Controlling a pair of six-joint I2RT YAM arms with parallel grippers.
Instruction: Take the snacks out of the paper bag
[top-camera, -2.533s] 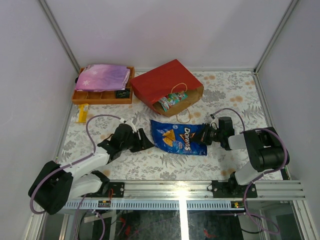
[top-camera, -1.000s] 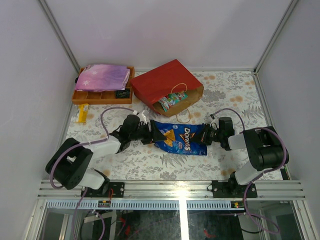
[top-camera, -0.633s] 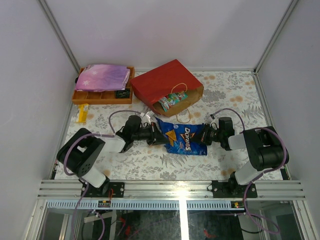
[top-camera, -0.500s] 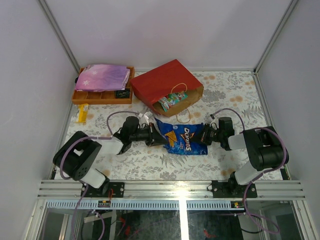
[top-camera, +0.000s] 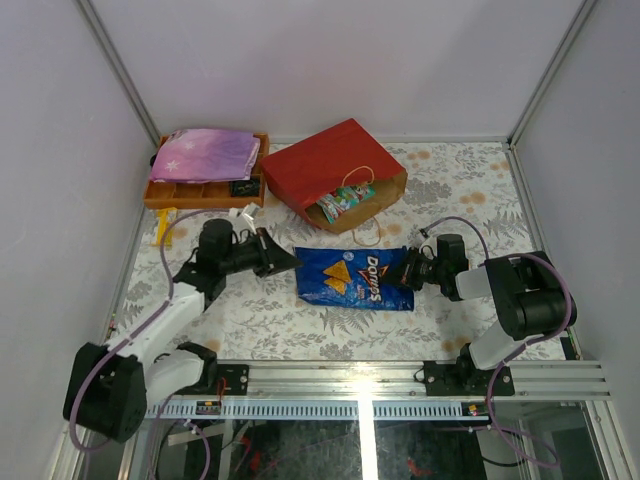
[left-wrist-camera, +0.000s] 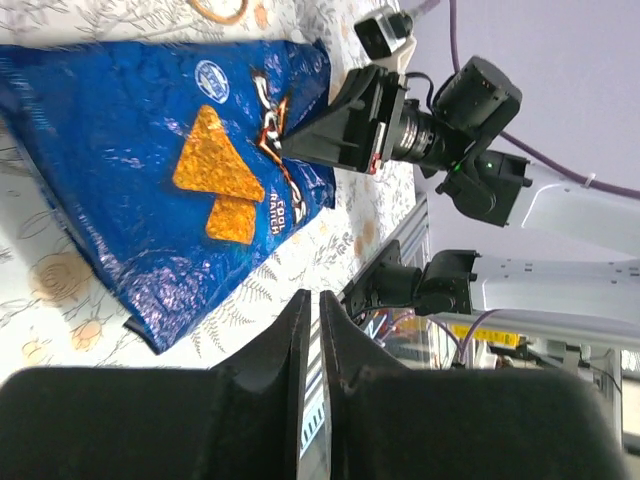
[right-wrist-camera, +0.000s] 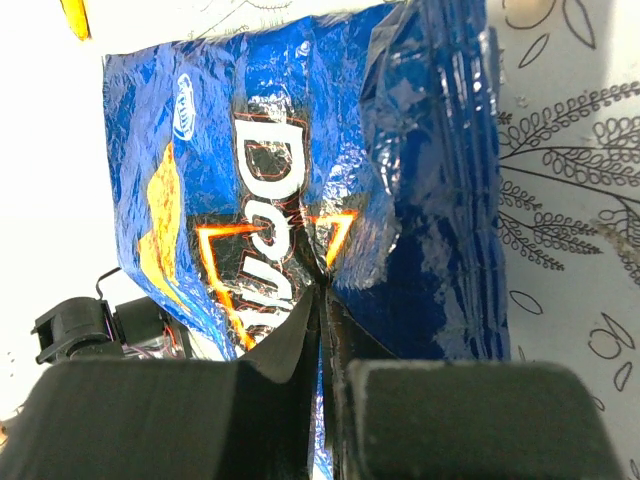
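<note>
From above, your left gripper sits with its fingers drawn together and nothing between them. The Doritos bag lies flat on the table straight ahead of its tip, with the bag's near edge just beside the fingertips. From here you cannot tell whether they touch. Your right gripper is at the bag's opposite end, clamped on that edge. The paper bag lies on its side beyond both grippers, its mouth turned toward them. A green packet shows in the opening. Further back, off the left gripper's outer side, the orange tray carries the starry pouch.

In your left wrist view, the left gripper has its fingers nearly pressed together, with only a thin slit between them, and it holds nothing. The Doritos bag lies ahead and to one side of the fingertips. A strip of the table shows between the tips and the bag's edge, so they are apart. The right gripper bites the bag's far edge, facing you.

In your right wrist view, the right gripper has its fingers shut tight, pinching a crumpled fold of the Doritos bag. The rest of the bag spreads out ahead of the tips across the table.
</note>
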